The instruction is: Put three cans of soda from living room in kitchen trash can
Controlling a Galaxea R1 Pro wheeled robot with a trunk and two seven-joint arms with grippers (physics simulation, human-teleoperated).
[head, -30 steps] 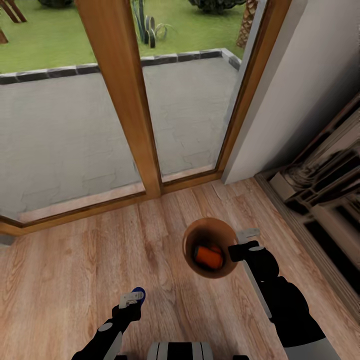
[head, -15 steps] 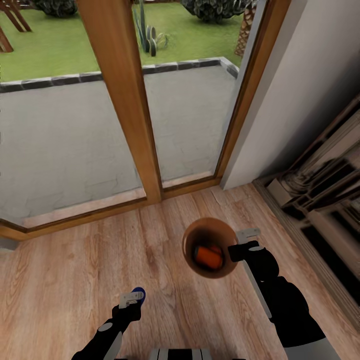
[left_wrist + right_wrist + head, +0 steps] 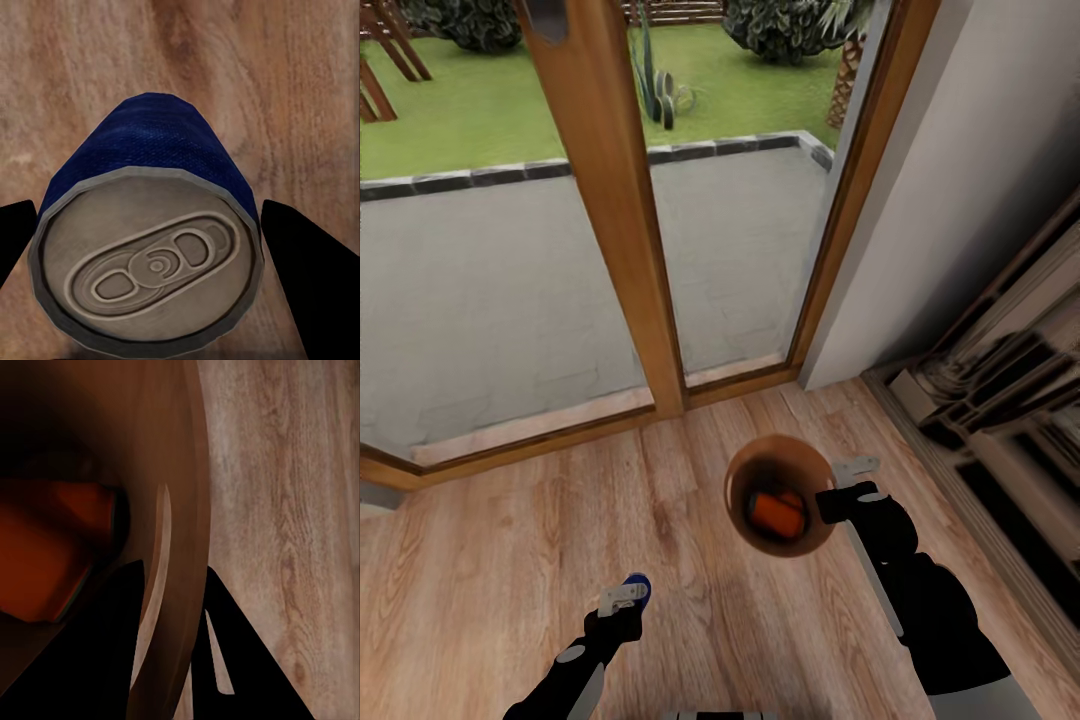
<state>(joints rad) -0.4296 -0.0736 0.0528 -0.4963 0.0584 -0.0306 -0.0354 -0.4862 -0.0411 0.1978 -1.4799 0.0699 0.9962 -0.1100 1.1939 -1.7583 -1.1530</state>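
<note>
In the head view my right gripper (image 3: pixel 830 497) is shut on the right rim of the tash can (image 3: pixel 758 455), held above the wood floor with its dark brown inside facing up. Two orange cans of soda (image 3: pixel 776 512) lie inside it. The right wrist view shows the bin's wall (image 3: pixel 176 472) between my fingers, one inside and one outside, and the orange cans (image 3: pixel 45 555) within. My left gripper (image 3: pixel 622 598), low at the left, is shut on a dark blue can of soda (image 3: pixel 637 582). In the left wrist view that can (image 3: pixel 150 225) sits between the two black fingers, pale top towards the camera.
A wood-framed glass door (image 3: pixel 615 220) spans the far side, with a paved patio and lawn beyond. A white wall (image 3: pixel 950 180) stands at the right, and a low unit of shelves (image 3: pixel 1000 400) runs along it. Light wood floor (image 3: pixel 490 560) lies below both arms.
The whole picture has slid slightly down, so the camera has moved. Both grippers keep their hold and their places in the view.
</note>
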